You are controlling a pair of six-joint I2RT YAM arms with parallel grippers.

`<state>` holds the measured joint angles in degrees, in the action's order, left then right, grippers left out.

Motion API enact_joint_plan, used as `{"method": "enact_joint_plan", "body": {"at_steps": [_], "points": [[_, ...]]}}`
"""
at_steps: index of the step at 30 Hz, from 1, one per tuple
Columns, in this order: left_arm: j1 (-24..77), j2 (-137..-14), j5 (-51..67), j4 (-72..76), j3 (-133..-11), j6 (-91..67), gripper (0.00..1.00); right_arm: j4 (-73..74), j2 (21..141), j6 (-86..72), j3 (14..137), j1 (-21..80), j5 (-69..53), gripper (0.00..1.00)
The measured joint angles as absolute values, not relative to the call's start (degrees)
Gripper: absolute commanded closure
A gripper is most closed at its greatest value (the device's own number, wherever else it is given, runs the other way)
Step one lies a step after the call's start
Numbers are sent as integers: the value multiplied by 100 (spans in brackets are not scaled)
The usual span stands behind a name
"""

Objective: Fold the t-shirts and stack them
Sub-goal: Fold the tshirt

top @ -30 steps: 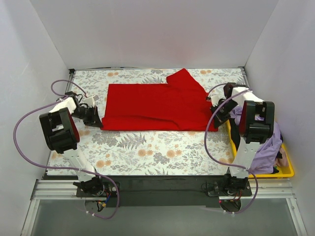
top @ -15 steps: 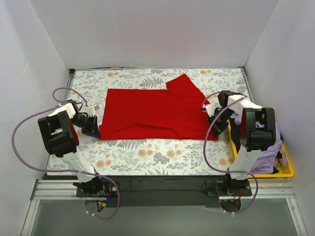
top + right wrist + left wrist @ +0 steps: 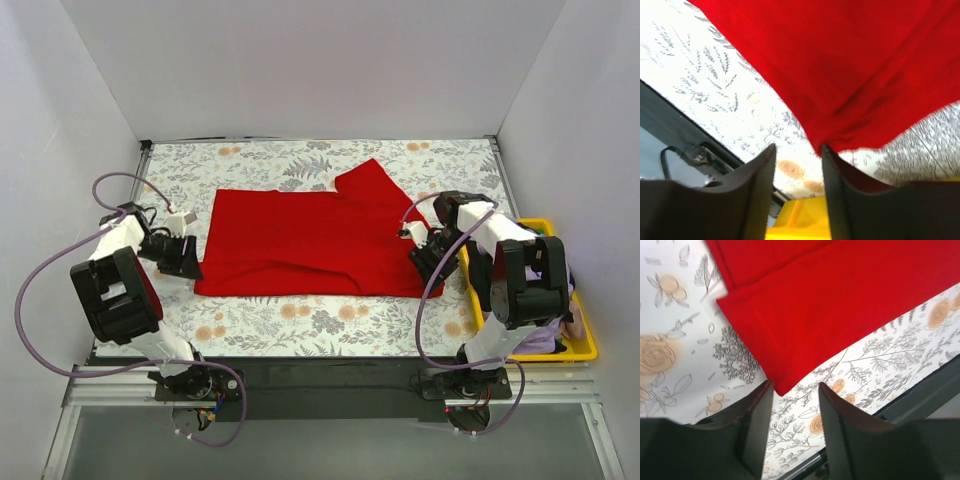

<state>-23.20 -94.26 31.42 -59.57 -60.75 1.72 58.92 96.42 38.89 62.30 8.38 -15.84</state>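
The red t-shirt (image 3: 310,245) lies spread flat across the middle of the floral table (image 3: 300,320), one sleeve pointing to the far right. My left gripper (image 3: 185,262) stands open at its near left corner; in the left wrist view that red t-shirt (image 3: 840,305) ends just ahead of the left gripper (image 3: 795,390), and nothing is between the fingers. My right gripper (image 3: 425,262) is open at the near right corner. In the right wrist view the red t-shirt (image 3: 850,65) has its corner at the tip of one finger of the right gripper (image 3: 799,150). A lilac t-shirt (image 3: 548,338) lies in the bin, mostly hidden by the right arm.
A yellow plastic bin (image 3: 585,348) stands at the table's right edge, close beside the right arm, and shows below the fingers as the yellow bin (image 3: 800,220). White walls close in the table on three sides. A dark rail runs along the near edge (image 3: 320,375).
Both grippers have drawn the red t-shirt's near edge toward the front of the table, then opened and let go of its corners. The shirt now lies flat.
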Motion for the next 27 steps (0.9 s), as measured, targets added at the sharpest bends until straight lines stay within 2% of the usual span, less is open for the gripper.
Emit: {"method": "enact_joint_plan", "body": {"at_steps": [2,4,8,10,15,20,27], "points": [[-2320,-9393,3354,-6020,-6274,307,44,6053,9579,3879,6355,768,-1601,49],[-2296,-9277,3632,-6001,-6497,471,38,6163,9520,3848,6595,648,-1612,49],[-1837,-8626,4198,-5535,-6589,711,38,6193,9496,3610,7170,445,-1870,52],[-1157,-8230,4375,-4982,-6427,657,38,6160,9515,3476,7238,423,-2071,53],[1431,-7456,4574,-3114,-5531,659,38,6121,9852,3162,7214,432,-2510,53],[3242,-7717,4324,-1546,-4729,1092,40,5975,10165,2834,7133,429,-2591,54],[4241,-8836,4049,-235,-4665,1623,42,5813,10250,2578,6938,414,-2480,53]]}}
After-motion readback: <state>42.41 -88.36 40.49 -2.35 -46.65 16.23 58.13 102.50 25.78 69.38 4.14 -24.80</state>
